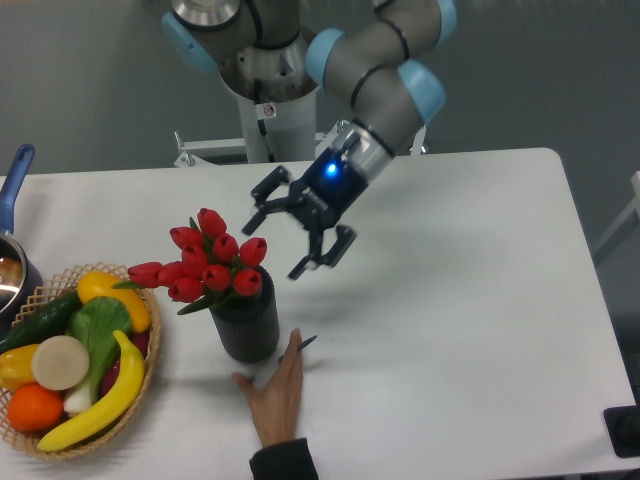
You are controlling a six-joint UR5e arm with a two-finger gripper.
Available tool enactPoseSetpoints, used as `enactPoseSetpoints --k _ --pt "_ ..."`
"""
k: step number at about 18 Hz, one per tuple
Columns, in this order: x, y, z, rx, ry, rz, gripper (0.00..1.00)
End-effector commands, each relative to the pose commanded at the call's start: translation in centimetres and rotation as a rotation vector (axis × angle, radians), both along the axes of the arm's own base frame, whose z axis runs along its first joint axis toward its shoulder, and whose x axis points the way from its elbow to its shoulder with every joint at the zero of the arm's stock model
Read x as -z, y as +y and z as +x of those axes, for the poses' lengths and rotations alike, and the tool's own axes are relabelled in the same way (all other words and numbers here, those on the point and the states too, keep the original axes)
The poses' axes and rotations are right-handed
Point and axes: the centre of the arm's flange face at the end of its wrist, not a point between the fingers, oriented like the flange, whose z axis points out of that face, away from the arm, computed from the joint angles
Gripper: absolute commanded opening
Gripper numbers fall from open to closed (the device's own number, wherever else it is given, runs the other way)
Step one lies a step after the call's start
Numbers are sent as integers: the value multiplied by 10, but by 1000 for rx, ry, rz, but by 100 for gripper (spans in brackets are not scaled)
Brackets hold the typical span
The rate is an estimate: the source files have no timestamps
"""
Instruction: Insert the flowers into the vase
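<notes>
The flowers (205, 262), a bunch of red tulip buds with green leaves, stand in the vase (247, 322), leaning out to its left. The vase is a dark grey ribbed cylinder, upright on the white table. My gripper (285, 233) hangs open above and to the right of the vase, clear of the buds, with nothing between its fingers. A blue light glows on its wrist.
A wicker basket (138, 382) of fruit and vegetables sits at the left front. A metal pot with a blue handle (14, 183) is at the left edge. A person's hand (276, 395) holding a pen rests on the table just in front of the vase.
</notes>
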Motion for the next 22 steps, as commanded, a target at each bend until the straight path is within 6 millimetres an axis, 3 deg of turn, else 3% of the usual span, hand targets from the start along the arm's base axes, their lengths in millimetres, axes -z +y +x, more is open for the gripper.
enactPoseSetpoints --k 5,8,12,17,22 --pt "-31 -81 -63 -212 86 -26 100" --pt "-65 -142 -110 -339 182 -45 100" --pt "-80 -193 -144 -440 228 -87 100" --pt "-90 -243 -157 -490 343 -251 100" --pt "-103 -258 -160 -415 438 -451 100"
